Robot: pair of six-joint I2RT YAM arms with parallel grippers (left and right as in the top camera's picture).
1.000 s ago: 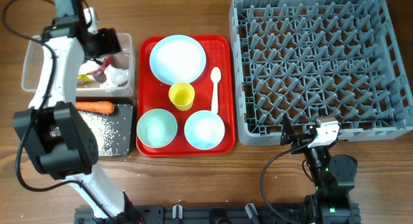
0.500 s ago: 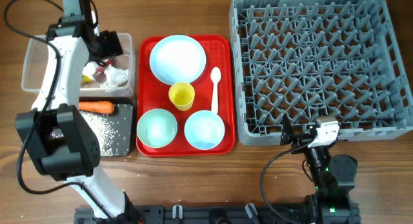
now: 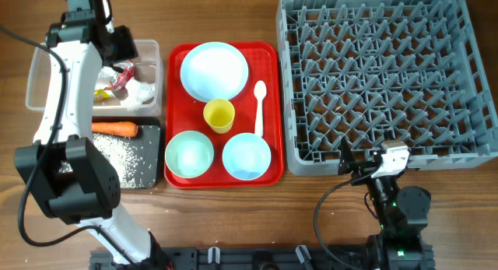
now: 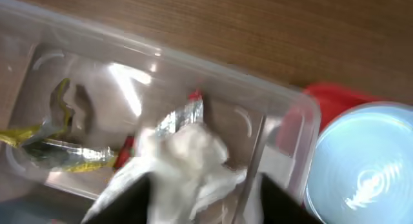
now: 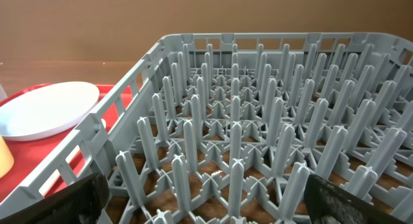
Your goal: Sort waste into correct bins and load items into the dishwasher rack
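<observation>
The rack fills the counter's far-right corner. Its pegs stand bare, as they did 1 second ago, so loading has not begun. The red tray at mid-counter is also unchanged. It carries the plate at its far end, the 2 bowls at its near end, and the cup and spoon between them.

The change is at the tub in the far-left corner. The left arm has drawn back toward the far edge. The left gripper hung low over the tub's right half 1 second ago and now sits higher, over the far rim. Its jaws stand partly apart with nothing clamped. The wrist view looks down between them onto the tissue, a wrapper and a yellow scrap, all lying loose in the tub. That reads to me as a drop just finished.

The black tray, on the tub's near side, holds the carrot and rice as before. No waste shows on the red tray, so sorting looks done and the dishes come next.

The right gripper is spread wide and empty at the near-right edge, facing the rack's near wall. It has not moved.
</observation>
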